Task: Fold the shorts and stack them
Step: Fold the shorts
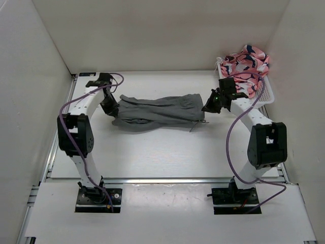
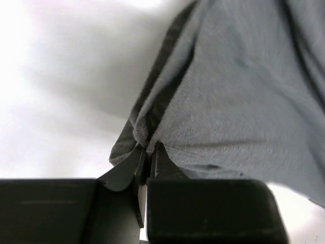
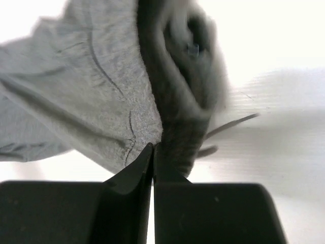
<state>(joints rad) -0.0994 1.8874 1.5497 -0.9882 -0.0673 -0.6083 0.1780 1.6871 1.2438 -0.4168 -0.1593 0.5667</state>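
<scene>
Left gripper (image 1: 112, 109) is closed, and in its wrist view the jaws are pinched together on a bunched fold at the edge of the shorts (image 1: 158, 112); I record it as holding cloth. Right gripper (image 1: 208, 107) is likewise closed, its jaws nipping the cloth just beside the ribbed waistband, with the drawstring (image 3: 231, 125) trailing off onto the table (image 1: 162, 157) next to it. The shorts lie across the far middle of the table, drawn out between the two grippers. Their long axis runs left to right, with the waistband end at my right arm and the leg end at my left. From the left gripper the garment extends to the right, and from the right gripper it extends to the left. Neither arm is nearer; each holds its own end. I cannot tell from these views whether the ends are lifted clear of the surface or resting on it. The cloth looks creased and partly doubled along its length, not flat. My judgement is that the coming fold turns on this left-right axis, one end carried over toward the other while the opposite grip anchors. A white basket (image 1: 267, 96) holding pink patterned cloth (image 1: 249, 61) stands beyond the right gripper, apart from the shorts
</scene>
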